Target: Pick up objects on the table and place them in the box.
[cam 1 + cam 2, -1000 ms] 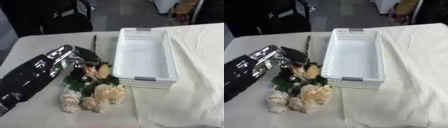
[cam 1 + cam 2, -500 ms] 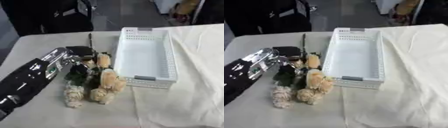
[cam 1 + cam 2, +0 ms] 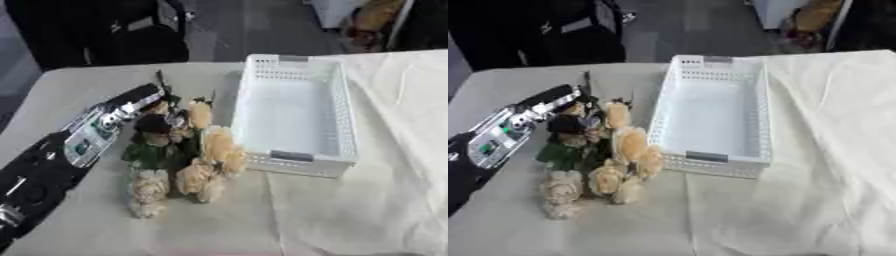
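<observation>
**Fingers closed around the bouquet stems**

Fingers of the left hand [image 3: 156, 122] curl round the stems of a bouquet of cream artificial roses [image 3: 188, 155], at the point where the green leaves gather. The black and silver left arm [image 3: 61, 155] comes in from the lower left corner. The blooms hang toward the near edge of the table [image 3: 79, 85], the topmost ones just beside the left wall of the white perforated basket [image 3: 297, 117], which holds nothing. One dark stem [image 3: 586, 80] pokes out toward the far edge.

Compared with half a second ago, the bouquet sits about as close to the basket, its upper flowers still almost against the wall. A second ago it lay lower and further left, under the hand.

A cream cloth [image 3: 394, 165] covers the table's right side. No writing or label can be read. The right hand does not show.
</observation>
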Motion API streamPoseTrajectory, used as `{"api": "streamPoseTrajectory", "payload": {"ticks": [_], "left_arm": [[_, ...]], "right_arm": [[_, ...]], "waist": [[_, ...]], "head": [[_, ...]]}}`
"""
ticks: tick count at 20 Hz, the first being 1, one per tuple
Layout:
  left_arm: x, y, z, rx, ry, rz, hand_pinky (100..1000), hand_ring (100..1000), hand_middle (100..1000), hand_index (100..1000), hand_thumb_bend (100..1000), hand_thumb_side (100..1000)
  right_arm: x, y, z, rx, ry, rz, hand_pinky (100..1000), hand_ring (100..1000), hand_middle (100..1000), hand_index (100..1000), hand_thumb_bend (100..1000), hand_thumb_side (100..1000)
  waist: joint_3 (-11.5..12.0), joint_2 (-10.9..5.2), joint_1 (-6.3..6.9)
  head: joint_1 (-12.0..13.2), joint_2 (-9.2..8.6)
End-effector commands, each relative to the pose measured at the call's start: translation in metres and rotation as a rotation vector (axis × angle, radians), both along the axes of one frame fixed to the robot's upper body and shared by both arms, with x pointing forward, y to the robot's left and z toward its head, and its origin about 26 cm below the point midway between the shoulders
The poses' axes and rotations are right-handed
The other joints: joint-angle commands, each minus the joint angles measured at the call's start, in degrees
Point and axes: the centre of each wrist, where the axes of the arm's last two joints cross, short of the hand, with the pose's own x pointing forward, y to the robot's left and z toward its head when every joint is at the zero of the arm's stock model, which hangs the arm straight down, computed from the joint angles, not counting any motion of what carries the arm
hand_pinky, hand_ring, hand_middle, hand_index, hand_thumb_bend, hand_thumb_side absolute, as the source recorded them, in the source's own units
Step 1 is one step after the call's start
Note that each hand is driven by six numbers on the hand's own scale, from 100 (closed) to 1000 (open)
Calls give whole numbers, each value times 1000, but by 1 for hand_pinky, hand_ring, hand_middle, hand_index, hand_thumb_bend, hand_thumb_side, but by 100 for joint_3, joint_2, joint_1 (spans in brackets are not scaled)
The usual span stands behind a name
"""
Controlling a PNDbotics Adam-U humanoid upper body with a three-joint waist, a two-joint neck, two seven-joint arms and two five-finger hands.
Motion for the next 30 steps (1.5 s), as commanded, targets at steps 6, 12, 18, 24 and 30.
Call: {"api": "streamPoseTrajectory", "payload": {"ticks": [6, 12, 18, 24, 30], "left_arm": [[-8, 28, 57, 20, -76, 67, 100, 100, 259, 226, 100, 488], [-9, 39, 96, 59, -157, 95, 100, 100, 253, 220, 100, 526], [-8, 39, 115, 47, -230, 109, 100, 100, 249, 217, 100, 560], [-6, 37, 140, 64, -321, 112, 100, 100, 244, 214, 100, 601], [-1, 28, 172, 80, -431, 88, 100, 100, 239, 211, 100, 635]], "right_arm": [[-4, -4, 6, -12, -19, -20, 713, 793, 854, 960, 100, 559], [-4, -4, 6, -14, -16, -25, 713, 793, 854, 960, 100, 558], [-5, -5, 5, -14, -14, -28, 713, 793, 853, 960, 100, 558], [-5, -5, 4, -15, -9, -28, 713, 793, 854, 960, 100, 558], [-5, -5, 3, -17, -3, -27, 713, 793, 854, 961, 100, 556]], "waist": [[25, -74, -10], [45, -97, -1], [52, -104, 0], [58, -122, 3], [56, -153, 8]], "head": [[-74, -5], [-77, -5], [-76, -5], [-76, -5], [-58, -5]]}}
